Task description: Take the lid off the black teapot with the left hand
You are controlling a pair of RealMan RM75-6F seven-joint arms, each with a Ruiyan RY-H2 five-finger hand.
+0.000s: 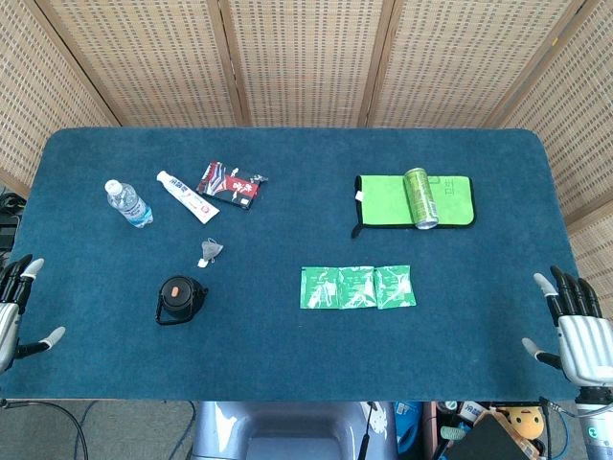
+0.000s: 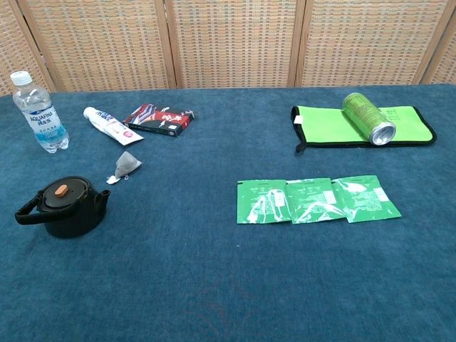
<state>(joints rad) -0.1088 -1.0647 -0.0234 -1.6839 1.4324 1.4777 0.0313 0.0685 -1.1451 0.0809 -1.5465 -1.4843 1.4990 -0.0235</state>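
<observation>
The black teapot (image 1: pixel 180 299) (image 2: pixel 65 206) stands upright on the blue table, front left, its lid (image 2: pixel 63 191) seated on top with an orange knob. My left hand (image 1: pixel 17 309) hangs at the table's left edge, fingers spread, holding nothing, well left of the teapot. At the right edge my right hand (image 1: pixel 573 324) also shows spread fingers and is empty. Neither hand appears in the chest view.
A tea bag (image 1: pixel 211 250) lies just behind the teapot. Further back are a water bottle (image 1: pixel 127 203), a toothpaste tube (image 1: pixel 187 195) and a dark packet (image 1: pixel 230 185). Green sachets (image 1: pixel 358 287) lie mid-table; a green can (image 1: pixel 420 197) rests on a green cloth (image 1: pixel 450 201).
</observation>
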